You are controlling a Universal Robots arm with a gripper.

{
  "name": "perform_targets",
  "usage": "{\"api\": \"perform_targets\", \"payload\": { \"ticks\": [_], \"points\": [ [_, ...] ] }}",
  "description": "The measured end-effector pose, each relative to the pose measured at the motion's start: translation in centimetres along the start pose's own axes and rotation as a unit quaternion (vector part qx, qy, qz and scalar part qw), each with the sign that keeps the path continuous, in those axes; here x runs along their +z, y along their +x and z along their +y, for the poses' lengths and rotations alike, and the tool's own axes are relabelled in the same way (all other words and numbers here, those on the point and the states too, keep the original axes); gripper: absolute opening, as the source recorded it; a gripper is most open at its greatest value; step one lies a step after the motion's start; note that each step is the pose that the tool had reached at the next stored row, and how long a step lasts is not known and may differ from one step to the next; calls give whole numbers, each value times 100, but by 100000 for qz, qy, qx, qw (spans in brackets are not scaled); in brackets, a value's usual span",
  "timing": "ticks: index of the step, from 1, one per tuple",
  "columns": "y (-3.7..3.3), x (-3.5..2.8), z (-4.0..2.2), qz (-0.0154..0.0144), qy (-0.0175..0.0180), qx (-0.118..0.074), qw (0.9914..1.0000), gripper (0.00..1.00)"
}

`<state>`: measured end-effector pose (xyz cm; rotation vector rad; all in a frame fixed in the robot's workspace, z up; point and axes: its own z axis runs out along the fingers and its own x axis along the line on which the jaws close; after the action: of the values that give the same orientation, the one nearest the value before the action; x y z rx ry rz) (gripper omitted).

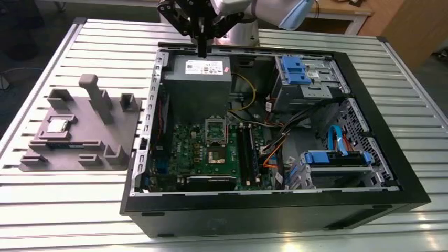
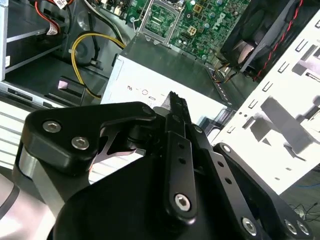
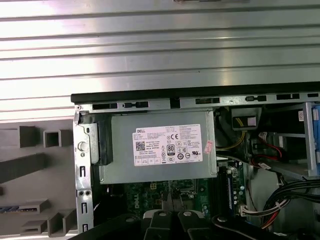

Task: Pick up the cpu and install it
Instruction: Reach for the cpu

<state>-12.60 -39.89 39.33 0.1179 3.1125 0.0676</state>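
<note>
The small, flat, square, silver-topped cpu [image 1: 57,125] sits in a grey moulded holder tray [image 1: 84,137] at the exterior view's left, probably light, stiff, slick and fragile, best pinched by opposite edges, while the black gripper [image 1: 202,51], clenched on nothing, hangs well apart above the grey metal power-supply box [image 1: 199,73] at upper centre.

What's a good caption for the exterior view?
Gripper hovers over the power supply; cpu lies on the tray.

— Where is the cpu [image 1: 57,126]?
— Lying flat on the grey holder [image 1: 87,137], at the exterior view's left, outside the computer case [image 1: 280,218].
— Its look?
— Small, square, shiny silver top, pale rim.
</note>
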Motion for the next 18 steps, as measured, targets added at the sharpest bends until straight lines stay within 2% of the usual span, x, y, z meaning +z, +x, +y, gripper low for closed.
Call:
{"api": "perform_targets", "payload": {
  "ticks": [18],
  "points": [
    [195,3,-15,-4,-4,-1,100000,10]
  ]
}}
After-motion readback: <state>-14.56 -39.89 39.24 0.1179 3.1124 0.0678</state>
